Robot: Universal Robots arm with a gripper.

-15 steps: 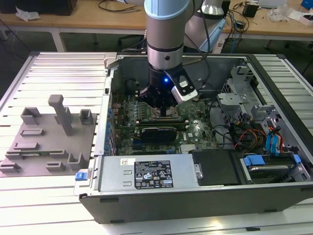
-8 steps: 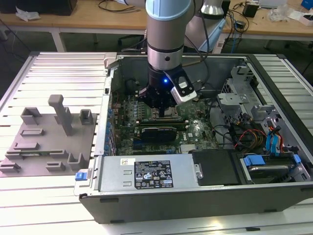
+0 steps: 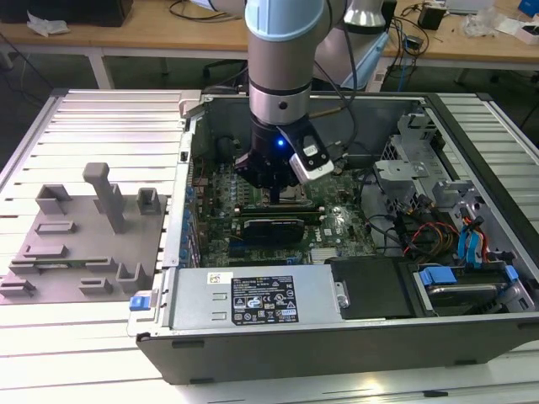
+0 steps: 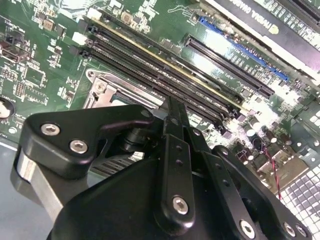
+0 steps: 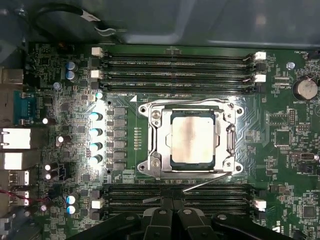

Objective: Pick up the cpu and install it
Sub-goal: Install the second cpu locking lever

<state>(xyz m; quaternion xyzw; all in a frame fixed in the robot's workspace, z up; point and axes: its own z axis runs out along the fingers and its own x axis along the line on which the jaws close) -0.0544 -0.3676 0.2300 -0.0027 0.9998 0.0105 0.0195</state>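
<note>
the gripper (image 5: 172, 212) hangs low inside the open case (image 3: 337, 337), over the motherboard (image 5: 60, 110). in the first wrist view its two fingers (image 5: 162, 220) meet with no gap i can see, nothing between them, so i'd call it pinched narrow and empty. its tips sit over the near memory slots (image 5: 175, 195), just short of the socket (image 5: 192, 137).

just past the fingertips lies the cpu (image 5: 192, 136), silvery top up, flat and square inside the socket's metal frame. the thin lever (image 5: 205, 182) slants out from the frame's near right corner, over the near memory slots towards the fingertips, and i can't tell if it is latched.

from here it looks as if the chip is already seated, so doing this step well means gentleness: any touch should land straight down on the middle of the lid, never at a corner, or it could rock on the contacts. the lever and slots are close to the tips and easy to snag.

farther off, beyond the socket, runs another bank of memory slots (image 5: 175, 65). outside the case, well away, a grey tray (image 3: 84, 244) sits on the table.
</note>
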